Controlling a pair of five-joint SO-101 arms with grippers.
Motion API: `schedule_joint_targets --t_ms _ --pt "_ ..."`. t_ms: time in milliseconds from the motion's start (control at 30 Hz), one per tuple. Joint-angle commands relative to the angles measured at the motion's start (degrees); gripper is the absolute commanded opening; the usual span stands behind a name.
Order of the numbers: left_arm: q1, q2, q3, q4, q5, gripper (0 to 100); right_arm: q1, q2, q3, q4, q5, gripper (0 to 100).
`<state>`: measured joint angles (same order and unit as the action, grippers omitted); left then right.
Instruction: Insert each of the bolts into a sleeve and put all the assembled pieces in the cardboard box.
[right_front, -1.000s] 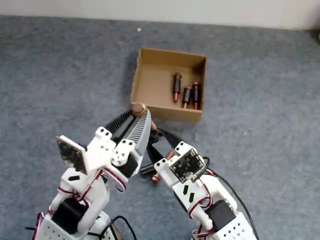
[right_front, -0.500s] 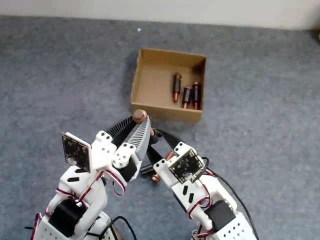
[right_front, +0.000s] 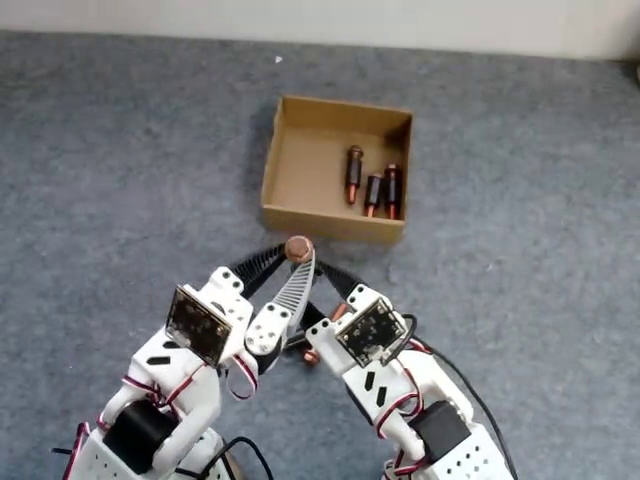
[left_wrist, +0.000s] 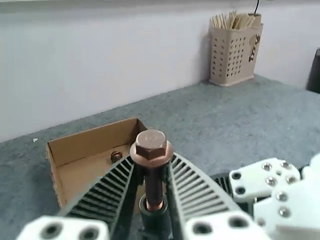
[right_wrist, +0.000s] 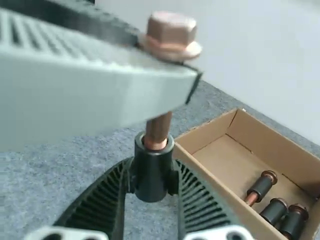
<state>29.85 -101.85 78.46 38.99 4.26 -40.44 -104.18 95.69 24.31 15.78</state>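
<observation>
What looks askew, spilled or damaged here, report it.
Nothing stands out. The bolt in the left gripper enters the sleeve held by the right gripper in line. Three assembled pieces lie inside the cardboard box, which looks intact.

— What do you have around the work?
— You've got grey carpet (right_front: 110, 150) underneath, a pale wall (left_wrist: 95, 65) behind, and a beige perforated holder (left_wrist: 232, 57) of wooden sticks (left_wrist: 234, 20) standing against that wall.
</observation>
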Motion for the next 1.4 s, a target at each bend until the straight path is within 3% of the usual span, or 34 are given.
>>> schedule_joint_targets --t_ms 0,300,500,600,800,967,1033,1367 --pt "0.22 -0.04 -1.19 6.42 -1.41 16 2.86 -1.01 5.41 -2.07 0.35 0.5" --pt "-0.13 -0.04 -2.68 9.05 -1.41 17 4.18 -1.01 5.41 -1.98 0.09 0.5" --pt "-0.4 -0.04 -10.95 18.55 -1.41 17 8.31 -0.92 5.41 -0.4 0.0 0.5" --pt "-5.05 -0.04 -11.38 20.75 -1.41 17 8.4 -0.92 5.41 3.3 0.0 0.5" --pt "-20.7 -0.04 -8.66 20.66 -1.49 17 8.48 -0.92 5.41 7.34 0.0 0.5" --pt "-29.49 -0.04 -4.79 20.66 -1.67 5 8.57 -0.75 4.97 7.34 0.0 0.5" --pt "-31.78 -0.04 -2.68 20.66 -1.67 0 8.57 -0.66 4.88 7.6 0.0 0.5" --pt "-35.91 -0.04 9.27 20.66 -1.49 1 8.57 -0.57 -9.19 16.57 0.0 0.5"
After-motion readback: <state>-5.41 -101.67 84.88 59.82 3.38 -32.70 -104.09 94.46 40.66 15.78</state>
